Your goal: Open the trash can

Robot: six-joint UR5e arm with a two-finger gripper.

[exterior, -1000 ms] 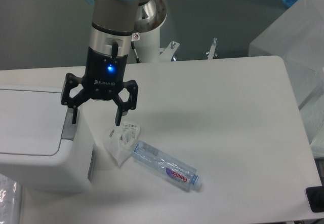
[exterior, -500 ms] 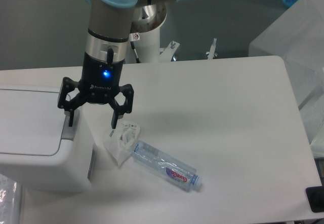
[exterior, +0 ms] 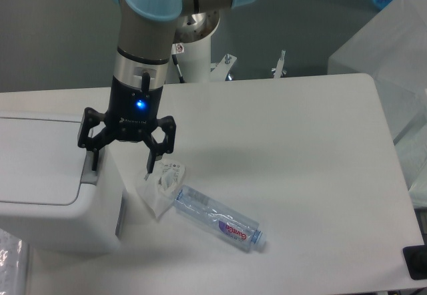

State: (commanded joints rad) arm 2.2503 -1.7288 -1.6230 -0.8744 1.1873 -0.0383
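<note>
While my gripper (exterior: 123, 163) hangs at centre left of the frame with jaws spread wide and empty, the trash can (exterior: 57, 205) fills the lower left, lid shut. It reads as rigid, smooth, lightweight plastic, likely slippery to pinch. The grey push tab (exterior: 89, 173) on its right edge, just under my left finger, is the contact point: press, do not grasp. A crumpled wrapper (exterior: 160, 187) and bottle (exterior: 219, 218) lie beside it.

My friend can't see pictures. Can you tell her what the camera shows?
A robot arm's open gripper hangs over the right edge of a closed white trash can, one finger by its grey push tab. A crumpled wrapper and plastic bottle lie on the table.
</note>
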